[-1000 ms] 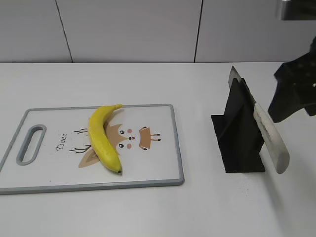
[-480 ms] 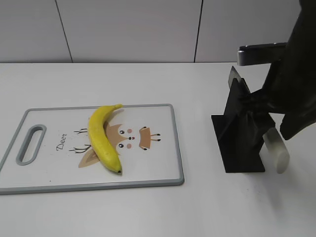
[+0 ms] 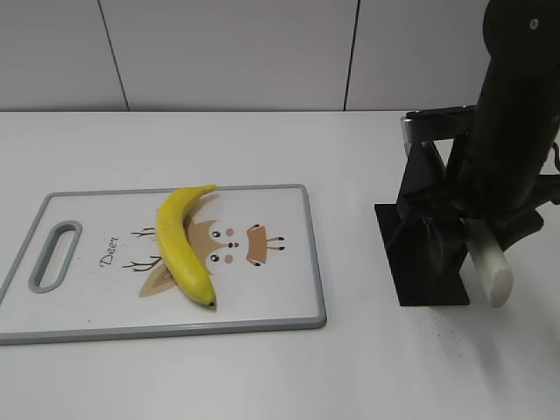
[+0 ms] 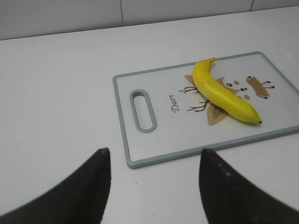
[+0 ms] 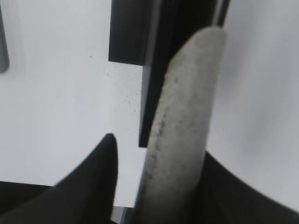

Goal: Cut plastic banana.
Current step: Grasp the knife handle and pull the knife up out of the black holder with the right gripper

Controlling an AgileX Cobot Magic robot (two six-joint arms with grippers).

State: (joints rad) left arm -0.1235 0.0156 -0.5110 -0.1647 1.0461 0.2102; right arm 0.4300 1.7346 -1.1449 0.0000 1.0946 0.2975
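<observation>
The plastic banana (image 3: 182,243) is whole, yellow and curved, and lies on the white deer-print cutting board (image 3: 280,297). It also shows in the left wrist view (image 4: 219,91), on the board (image 4: 154,140). A knife rests slanted in a black stand (image 3: 424,262), its pale grey handle (image 3: 488,262) sticking out toward the front right. My right gripper (image 3: 477,223) is down over the handle. In the right wrist view the handle (image 5: 182,116) lies between the open jaws (image 5: 158,147), with a gap on the left side. My left gripper (image 4: 155,151) is open and empty above the table by the board's corner.
The board has a grey rim and a handle slot (image 3: 54,254) at its left end. The black stand's base (image 5: 126,32) sits on the white table. A tiled wall (image 3: 227,52) runs along the back.
My right arm has come down from the upper right onto the knife stand, and its jaws now straddle the handle. The banana, board and knife have not moved.
</observation>
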